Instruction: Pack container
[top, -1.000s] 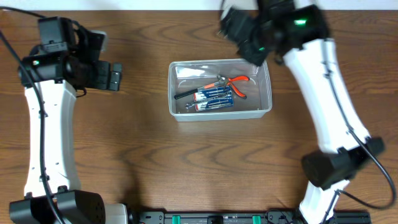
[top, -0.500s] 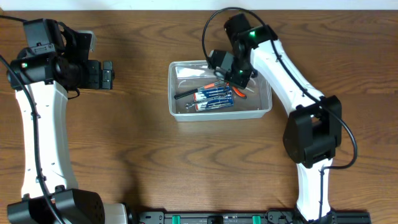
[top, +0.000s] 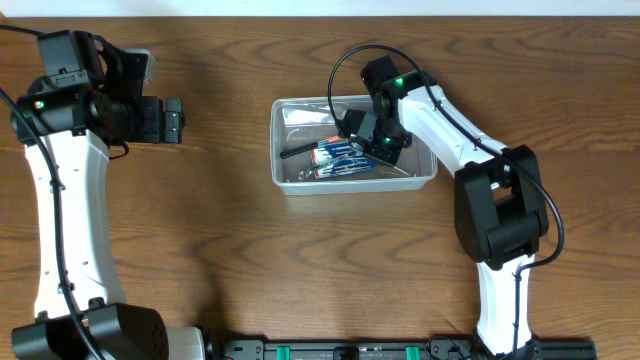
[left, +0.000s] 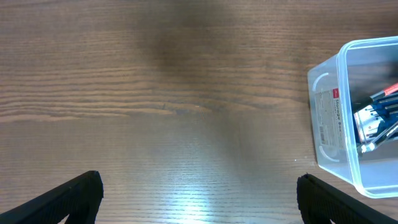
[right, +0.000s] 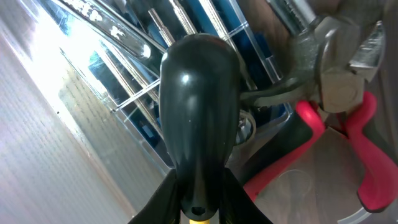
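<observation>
The clear plastic container (top: 283, 180) stands at the table's middle back and holds a blue bit set (top: 340, 158), red-handled pliers and a black tool (top: 297, 152). My right gripper (top: 363, 138) is down inside it, shut on a black-handled tool (right: 199, 93) with a yellow end, just above the blue bit set (right: 186, 31) and beside the red-handled pliers (right: 354, 143). My left gripper (top: 176, 120) is open and empty above bare wood, well left of the container. In the left wrist view its fingers (left: 199, 202) are wide apart and the container (left: 326, 130) shows at the right.
The wooden table (top: 300, 270) stretches around the container. A black rail (top: 350, 350) runs along the front edge. The right arm (top: 470, 150) reaches over the container's right end.
My right arm has swung from the back edge down into the container with the black-handled tool. My left gripper has shifted slightly left.
</observation>
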